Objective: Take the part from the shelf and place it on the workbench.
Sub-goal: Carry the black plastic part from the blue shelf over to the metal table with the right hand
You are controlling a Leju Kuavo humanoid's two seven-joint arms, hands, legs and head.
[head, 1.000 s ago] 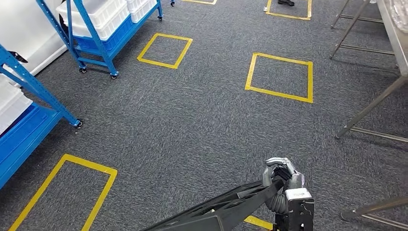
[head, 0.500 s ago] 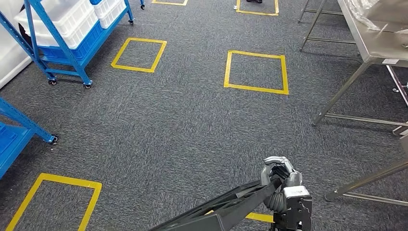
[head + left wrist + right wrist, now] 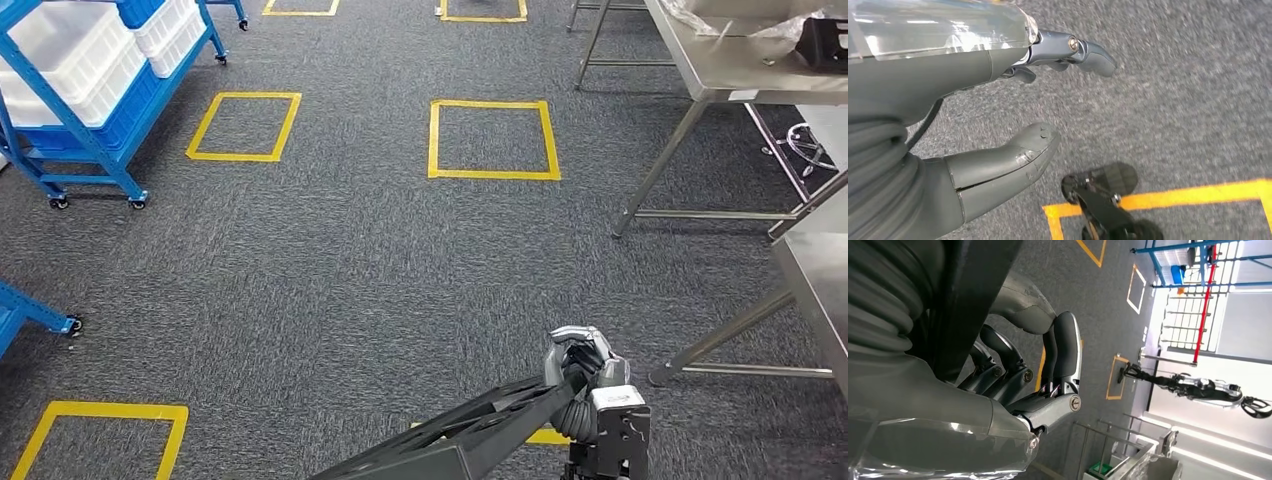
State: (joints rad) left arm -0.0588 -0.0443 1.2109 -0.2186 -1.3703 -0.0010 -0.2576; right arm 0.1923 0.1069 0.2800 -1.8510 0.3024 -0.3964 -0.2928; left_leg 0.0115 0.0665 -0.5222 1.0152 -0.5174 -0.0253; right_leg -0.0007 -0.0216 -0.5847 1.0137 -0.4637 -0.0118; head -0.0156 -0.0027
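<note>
From the head view you see the right hand (image 3: 585, 375) low in the picture, its fingers (image 3: 575, 338) curled over the end of the part (image 3: 470, 435), a long black frame that runs from the hand down toward the lower middle edge. The part hangs above the grey carpet (image 3: 380, 260), which is marked with yellow tape squares (image 3: 492, 138). A blue shelf (image 3: 75, 90) on casters with white bins stands at the upper left, and the steel workbench (image 3: 740, 65) stands at the upper right, well apart from the hand; a dark object (image 3: 822, 42) lies on its top. In the left wrist view your left hand (image 3: 1013, 100) hangs over the carpet with thumb and fingers apart and nothing between them; a yellow tape line (image 3: 1193, 195) crosses the floor beneath. In the right wrist view the black part (image 3: 973, 295) passes through the right hand (image 3: 1033, 370), the dark fingers (image 3: 1065, 347) wrapped around it and the thumb pressed against its other side, so the grasp is clenched on the part. Far beyond, you can make out another humanoid robot (image 3: 1198, 387) by a bright wall.
</note>
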